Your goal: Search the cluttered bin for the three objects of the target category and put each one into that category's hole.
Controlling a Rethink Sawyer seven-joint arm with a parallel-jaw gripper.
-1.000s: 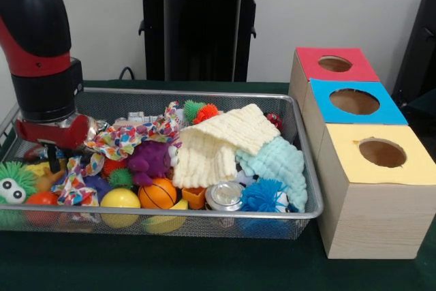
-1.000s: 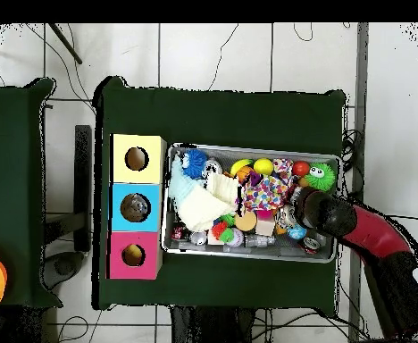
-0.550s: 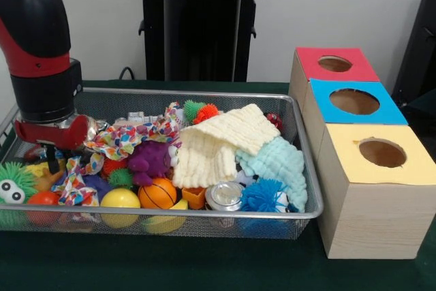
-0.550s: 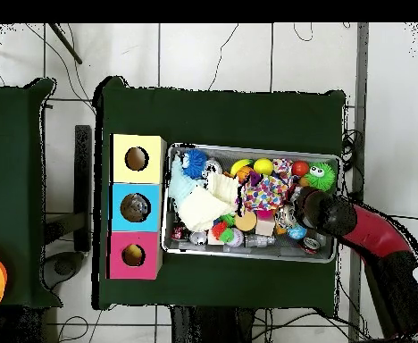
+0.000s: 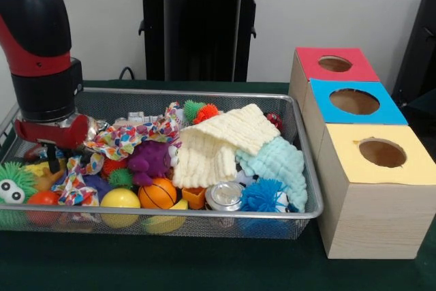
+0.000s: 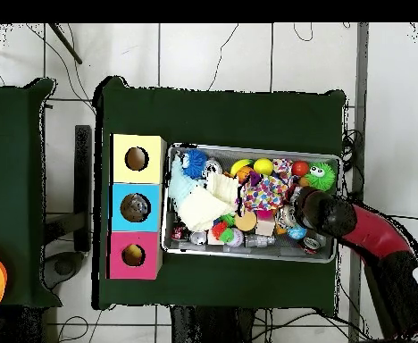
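A wire mesh bin (image 5: 272, 215) holds a jumble of toys and cloths. At its left end my gripper (image 5: 51, 153) reaches down among the clutter, just behind a polka-dot cloth (image 5: 129, 138); the overhead view has the gripper (image 6: 295, 217) at the bin's right end. I cannot tell whether it holds anything. Beside the bin stand three boxes with round holes: red (image 5: 310, 59), blue (image 5: 392, 110) and yellow (image 5: 347, 161). A cream cloth (image 5: 218, 142) and a mint cloth (image 5: 279, 161) cover the bin's right half.
Around the gripper lie a green fuzzy toy with eyes (image 5: 13, 183), a purple toy (image 5: 148, 160), an orange ball (image 5: 158, 194) and a yellow ball (image 5: 120, 199). A metal can (image 5: 223, 195) and a blue spiky ball (image 5: 262, 195) sit by the front rim.
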